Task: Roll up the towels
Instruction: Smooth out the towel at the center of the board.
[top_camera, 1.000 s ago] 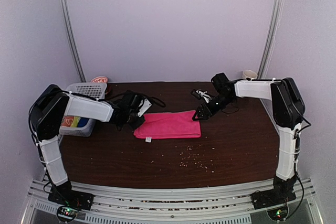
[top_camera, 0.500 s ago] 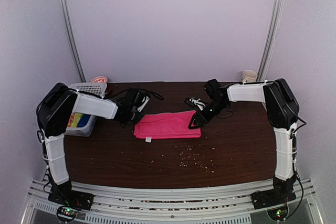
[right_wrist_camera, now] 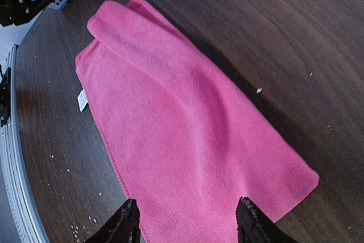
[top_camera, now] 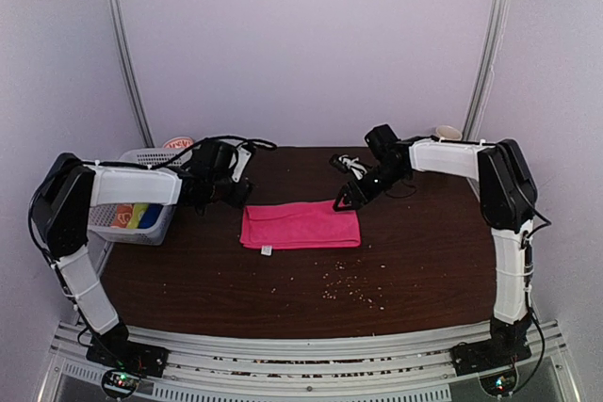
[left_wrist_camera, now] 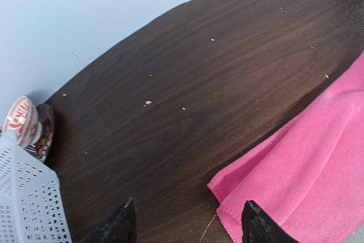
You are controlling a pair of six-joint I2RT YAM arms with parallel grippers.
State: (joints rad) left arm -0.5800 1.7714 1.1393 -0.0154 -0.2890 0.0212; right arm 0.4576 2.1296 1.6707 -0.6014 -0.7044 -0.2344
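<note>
One pink towel (top_camera: 300, 226) lies folded flat in the middle of the dark table, with a small white tag at its near left edge. My left gripper (top_camera: 229, 197) is open just left of the towel's far left corner (left_wrist_camera: 227, 192); between its fingertips (left_wrist_camera: 122, 223) I see bare wood and the towel's edge. My right gripper (top_camera: 345, 202) is open over the towel's right end (right_wrist_camera: 187, 140), fingertips (right_wrist_camera: 250, 220) spread across the cloth, gripping nothing. A rounded orange-and-white patterned thing (left_wrist_camera: 21, 122) sits behind the basket; I cannot tell if it is a towel.
A white lattice basket (top_camera: 155, 162) with colourful items stands at the far left, close to my left arm. A cream mug (top_camera: 448, 133) is at the far right corner. Loose cables (top_camera: 350, 166) trail by the right gripper. Crumbs (top_camera: 349, 287) dot the table in front of the towel.
My left gripper opened, let go of the towel's left edge and pulled back to the left. The right gripper shifted slightly toward the back. The towel now lies flat.
</note>
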